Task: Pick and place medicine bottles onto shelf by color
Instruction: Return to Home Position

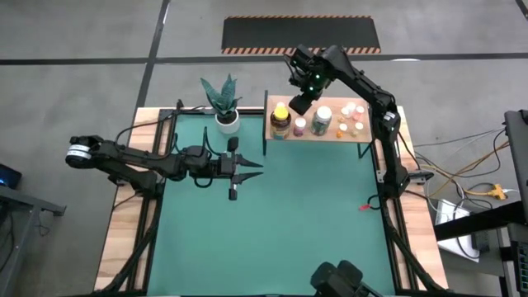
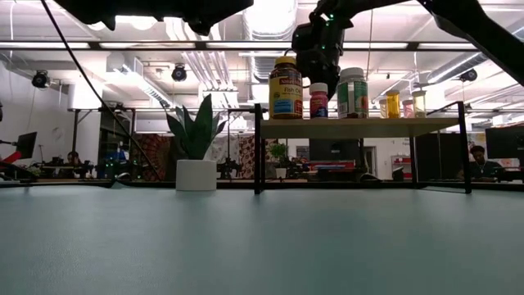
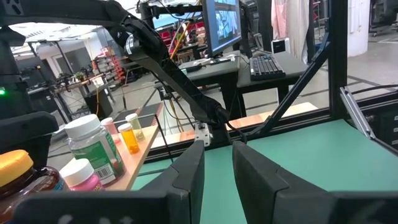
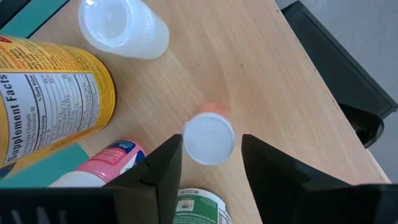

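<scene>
From above, the light wooden shelf point(image 1: 346, 135) stands at 1 o'clock of the green desk point(image 1: 272, 239) and carries the medicine bottles point(image 1: 322, 118), the big amber bottle point(image 1: 280, 120) at its 9 o'clock end. The right hand point(image 1: 300, 106) hangs released over them, and the left hand point(image 1: 257, 169) waits released near the middle of the desk. In the right wrist view a white-capped orange bottle point(image 4: 209, 138) stands below the spread fingers point(image 4: 155, 177).

Big amber bottle point(image 4: 43, 93) at one end of the shelf point(image 4: 286, 87): yellow label w/ panel headed "Supplement Facts"; fine print under it too small to read. Same bottle in low view point(image 2: 286, 88): front label reads approx. "Fish Oil", brand line unclear. Green-label bottle point(image 4: 198, 210), also on shelf: lettering not legible.
</scene>
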`<state>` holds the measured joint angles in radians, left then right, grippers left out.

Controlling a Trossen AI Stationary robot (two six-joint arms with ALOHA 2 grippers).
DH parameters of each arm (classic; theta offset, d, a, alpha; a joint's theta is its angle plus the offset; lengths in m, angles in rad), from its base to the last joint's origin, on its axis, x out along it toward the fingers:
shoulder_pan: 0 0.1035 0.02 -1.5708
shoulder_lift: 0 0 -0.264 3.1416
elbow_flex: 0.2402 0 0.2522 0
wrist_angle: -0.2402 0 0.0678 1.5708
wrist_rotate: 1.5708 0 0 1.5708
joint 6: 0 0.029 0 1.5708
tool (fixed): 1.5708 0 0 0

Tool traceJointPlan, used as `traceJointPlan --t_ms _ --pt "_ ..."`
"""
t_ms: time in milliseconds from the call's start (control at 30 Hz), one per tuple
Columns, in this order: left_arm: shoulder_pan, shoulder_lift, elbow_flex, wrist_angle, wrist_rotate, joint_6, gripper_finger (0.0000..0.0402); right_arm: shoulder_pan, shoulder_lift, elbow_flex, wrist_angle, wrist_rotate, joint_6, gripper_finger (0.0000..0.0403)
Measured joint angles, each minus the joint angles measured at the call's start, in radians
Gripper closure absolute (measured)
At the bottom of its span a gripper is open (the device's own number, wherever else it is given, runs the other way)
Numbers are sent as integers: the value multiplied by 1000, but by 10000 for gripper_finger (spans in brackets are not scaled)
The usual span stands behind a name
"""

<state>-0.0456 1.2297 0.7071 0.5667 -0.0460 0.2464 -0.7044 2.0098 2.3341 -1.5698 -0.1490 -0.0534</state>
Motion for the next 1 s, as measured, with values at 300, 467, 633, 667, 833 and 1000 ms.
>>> traceJointPlan --t_ms 300,467,633,667,833,1000 --pt "0 0 0 0 0 -4 336 0 -22 20 2 0 1 243" --pt "0 0 0 0 0 -4 336 4 -98 21 0 1 8 243" --pt "-22 -6 0 -7 0 -32 336 79 -222 9 55 3 11 247" --pt "-34 -8 0 -14 0 -32 336 114 -254 -3 87 3 13 250" --pt "-137 -32 0 -63 -12 -5 336 390 -447 -208 319 77 17 271" --pt "-247 -127 0 -187 -123 53 336 739 -648 -583 607 356 48 297"
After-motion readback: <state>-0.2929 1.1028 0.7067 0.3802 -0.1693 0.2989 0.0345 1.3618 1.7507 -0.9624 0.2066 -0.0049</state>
